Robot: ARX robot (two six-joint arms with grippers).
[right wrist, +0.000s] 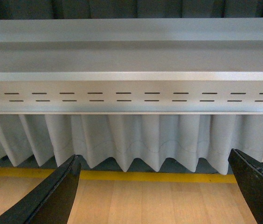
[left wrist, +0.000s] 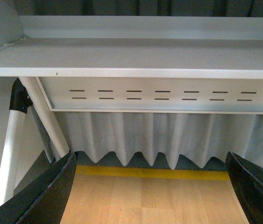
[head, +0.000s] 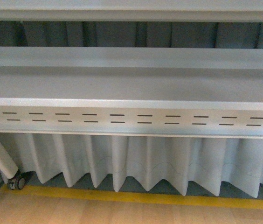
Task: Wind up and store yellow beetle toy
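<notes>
I judge the task to be at its opening step. The yellow beetle toy appears in no view, so I must locate it first. The left hand (left wrist: 152, 196) and the right hand (right wrist: 155, 191) are both spread wide, holding and touching nothing. Both face the edge of the grey counter (head: 131, 86). The next move calls for bringing the counter top into view.

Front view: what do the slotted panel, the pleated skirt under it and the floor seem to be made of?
The slotted panel: likely painted sheet metal, matte pale grey, with crisp folded edges and punched slots. The pleated skirt: white cloth, matte, hanging in soft folds. The floor: wood or wood-look laminate, light with faint board seams.
</notes>
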